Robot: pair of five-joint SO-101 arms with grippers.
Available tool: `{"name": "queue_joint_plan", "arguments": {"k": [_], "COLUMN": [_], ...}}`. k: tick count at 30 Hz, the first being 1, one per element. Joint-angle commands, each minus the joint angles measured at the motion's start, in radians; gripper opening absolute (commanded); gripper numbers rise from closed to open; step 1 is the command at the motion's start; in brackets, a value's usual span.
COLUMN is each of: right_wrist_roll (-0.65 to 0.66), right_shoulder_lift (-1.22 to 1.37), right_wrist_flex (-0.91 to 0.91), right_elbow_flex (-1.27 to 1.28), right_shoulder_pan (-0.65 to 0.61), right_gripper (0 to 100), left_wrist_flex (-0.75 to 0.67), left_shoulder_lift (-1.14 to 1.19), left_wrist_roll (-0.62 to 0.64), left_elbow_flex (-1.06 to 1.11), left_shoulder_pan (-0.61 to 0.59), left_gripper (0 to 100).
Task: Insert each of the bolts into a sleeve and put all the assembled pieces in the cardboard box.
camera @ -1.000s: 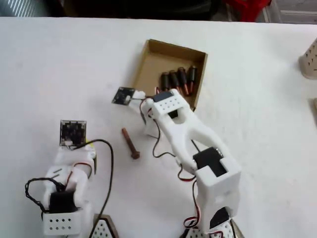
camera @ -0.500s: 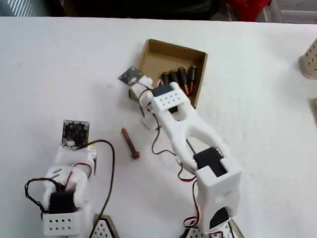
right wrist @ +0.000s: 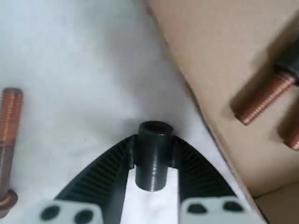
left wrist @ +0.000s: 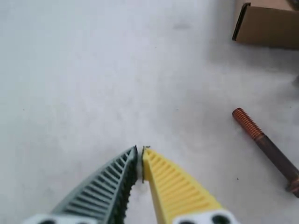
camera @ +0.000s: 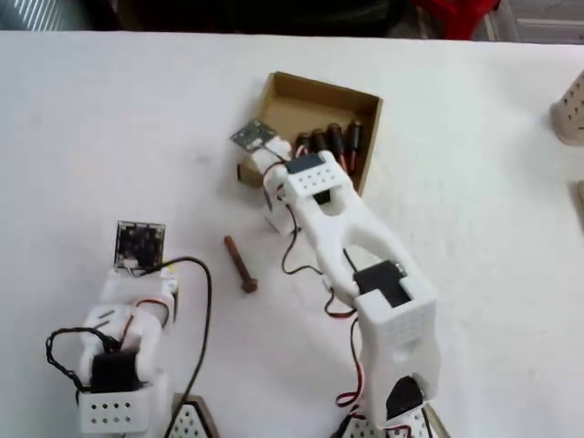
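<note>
Right arm's wrist has swung up toward the near corner of the brown open-topped cardboard box [camera: 319, 89]. Left arm barely shifted, loose bolt unmoved.

Right gripper [right wrist: 154, 142] is clamped on a black hollow cylindrical sleeve [right wrist: 153, 163], held upright between the jaws just outside the box wall, bore empty. Left gripper [left wrist: 141, 154] has its jaws pressed together with nothing in them, over the bare white table [camera: 456, 228]. The copper-coloured threaded metal bolt [camera: 239, 265] lies flat on the table between the two arms, apart from both.

Risks, as I judge them:
- Sleeve is at the box with no bolt in it. Released here, an unassembled part goes in and the bolt stays out.
- Jaws sit right beside the cardboard wall. Any further swing could catch the rim and push or tip the light box, disturbing what is inside.
- Grip is on a smooth round body, so a bump could tilt or drop the sleeve.

Counts:
- loose bolt: 1
- empty sleeve: 1
- assembled bolt-and-sleeve pieces [camera: 336, 141] in the box: 4, the nearest partly hidden by the arm
- box: 1
- arms: 2
</note>
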Motion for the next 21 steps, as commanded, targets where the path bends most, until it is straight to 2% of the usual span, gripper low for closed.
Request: {"name": "queue_joint_plan", "arguments": {"k": [1,10,16,21], "right_wrist_roll": [-0.021,-0.029,-0.032,-0.089], "right_shoulder_lift": [-0.001,-0.102,-0.328,-0.507], "right_wrist_flex": [-0.005,0.131,0.142,0.142], "right_elbow_flex": [-0.031,0.009,0.249,0.456], "right_shoulder_pan": [0.005,0.047,0.094,0.148], "right_gripper": [1.9,1.7,1.7,1.7], "left_wrist_flex": [-0.005,-0.005,-0.003,-0.006], "left_shoulder_lift": [-0.012,-0.012,-0.012,-0.012], "left_wrist_roll": [-0.011,-0.011,-0.012,-0.011], "left_elbow_flex": [-0.003,-0.003,-0.003,-0.003], "left_shoulder_pan": [0.013,0.013,0.013,0.019], "left_gripper": [5,5,5,5]}}
